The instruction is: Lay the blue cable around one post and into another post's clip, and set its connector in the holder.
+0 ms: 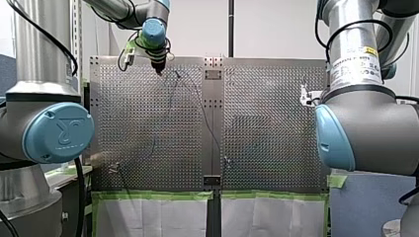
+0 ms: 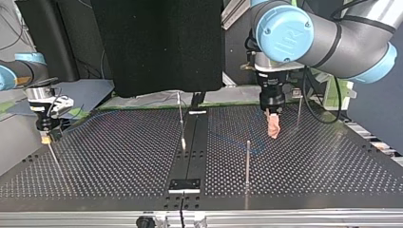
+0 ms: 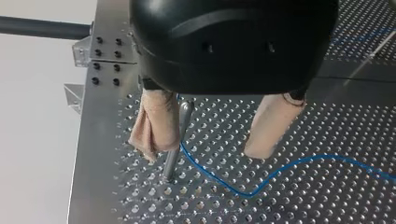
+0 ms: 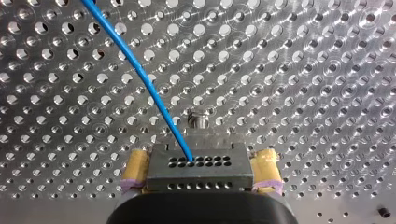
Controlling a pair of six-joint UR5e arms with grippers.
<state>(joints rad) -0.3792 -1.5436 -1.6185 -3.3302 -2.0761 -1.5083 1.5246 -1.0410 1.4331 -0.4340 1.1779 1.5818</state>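
Note:
In the left wrist view my left gripper [image 3: 211,149] stands open, its beige-padded fingers [image 3: 270,127] just above the perforated table. A thin metal post [image 3: 176,144] rises right beside one finger. The blue cable [image 3: 261,182] leaves that post, curves between the fingers and runs off past the other finger. In the right wrist view my right gripper [image 4: 201,163] is shut on the grey connector block [image 4: 201,176], with yellow pads [image 4: 134,168] on both its sides; the blue cable [image 4: 140,79] enters the block's face. In the top view my left gripper [image 2: 273,129] is at the right, my right gripper [image 2: 45,137] at the far left.
Thin upright posts stand on the table [image 2: 119,161] in the top view: one at the middle [image 2: 247,161], one further back [image 2: 180,118], one behind my left gripper [image 2: 299,107]. A small black plate [image 2: 185,184] lies on the centre strip near the table's edge.

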